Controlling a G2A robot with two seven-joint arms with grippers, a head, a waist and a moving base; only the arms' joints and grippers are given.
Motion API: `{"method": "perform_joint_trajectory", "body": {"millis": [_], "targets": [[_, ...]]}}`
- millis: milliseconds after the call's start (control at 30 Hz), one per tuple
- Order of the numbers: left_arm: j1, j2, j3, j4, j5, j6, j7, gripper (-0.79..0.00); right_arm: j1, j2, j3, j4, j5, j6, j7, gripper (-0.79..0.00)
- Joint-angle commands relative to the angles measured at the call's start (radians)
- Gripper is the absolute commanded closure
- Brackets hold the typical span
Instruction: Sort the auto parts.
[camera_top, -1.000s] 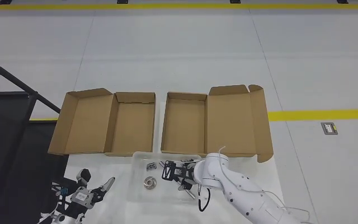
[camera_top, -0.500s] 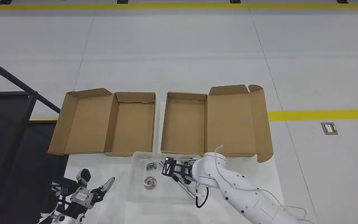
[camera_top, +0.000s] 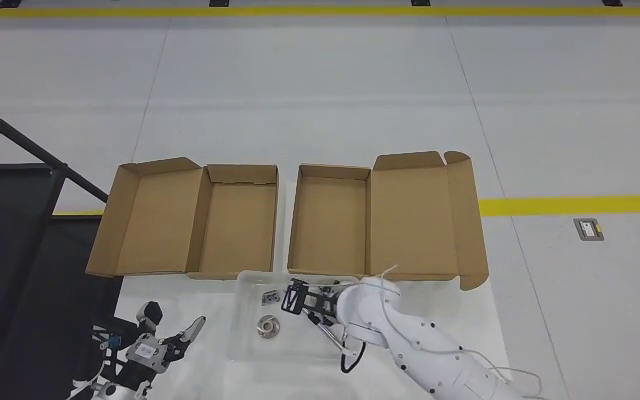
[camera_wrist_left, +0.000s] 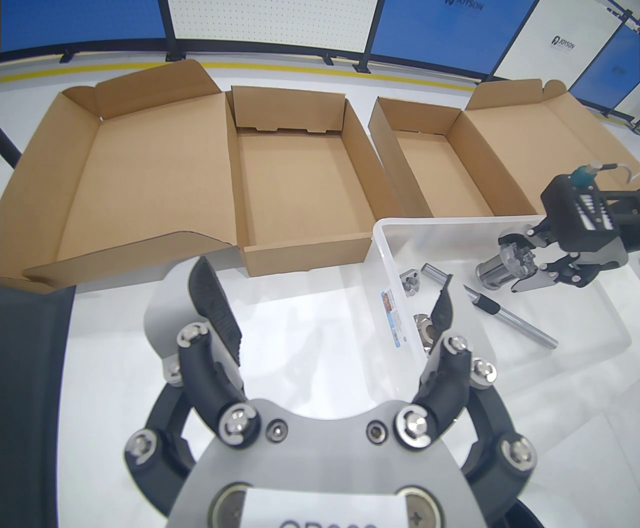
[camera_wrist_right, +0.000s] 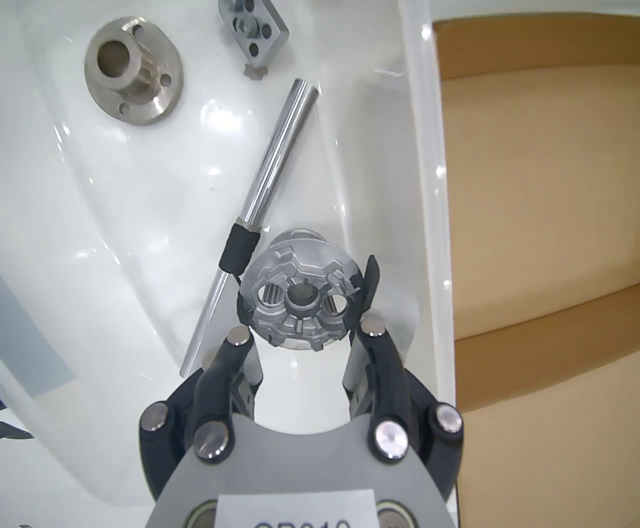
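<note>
A clear plastic bin (camera_top: 245, 285) in front of two cardboard boxes holds the metal parts. My right gripper (camera_wrist_right: 306, 299) is inside the bin, shut on a ribbed cylindrical hub (camera_wrist_right: 295, 280), also seen from the left wrist view as hub (camera_wrist_left: 505, 262). Beside it lie a long steel rod (camera_wrist_right: 272, 165), a round flange (camera_wrist_right: 132, 82) and a small square plate (camera_wrist_right: 252, 25). My left gripper (camera_wrist_left: 322, 285) hangs open over the white table left of the bin, with nothing between its fingers.
The left cardboard box (camera_top: 240, 225) and the right cardboard box (camera_top: 333, 222) stand open with flaps spread, just behind the bin. Black-covered structure borders the table on the left. The bin wall (camera_wrist_right: 425, 165) runs close beside the held hub.
My right gripper has shifted a little left and toward the boxes inside the bin, closing on the hub. The left arm has not moved.
</note>
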Motion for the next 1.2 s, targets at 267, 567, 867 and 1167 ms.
{"method": "perform_joint_trajectory", "body": {"millis": [267,567,867,1167], "targets": [[0.0,0.0,0.0,0.0,0.0,0.0,0.0,-0.785,-0.085,0.043,0.174,-0.382,-0.09,0.074,0.097,0.0],[0.0,0.0,0.0,0.0,0.0,0.0,0.0,-0.785,0.029,0.025,0.249,-0.235,-0.039,0.155,0.028,0.0],[0.0,0.0,0.0,0.0,0.0,0.0,0.0,-0.785,0.029,0.025,0.249,-0.235,-0.039,0.155,0.028,0.0],[0.0,0.0,0.0,0.0,0.0,0.0,0.0,-0.785,0.043,0.012,0.276,-0.106,-0.014,0.23,-0.214,0.0]]}}
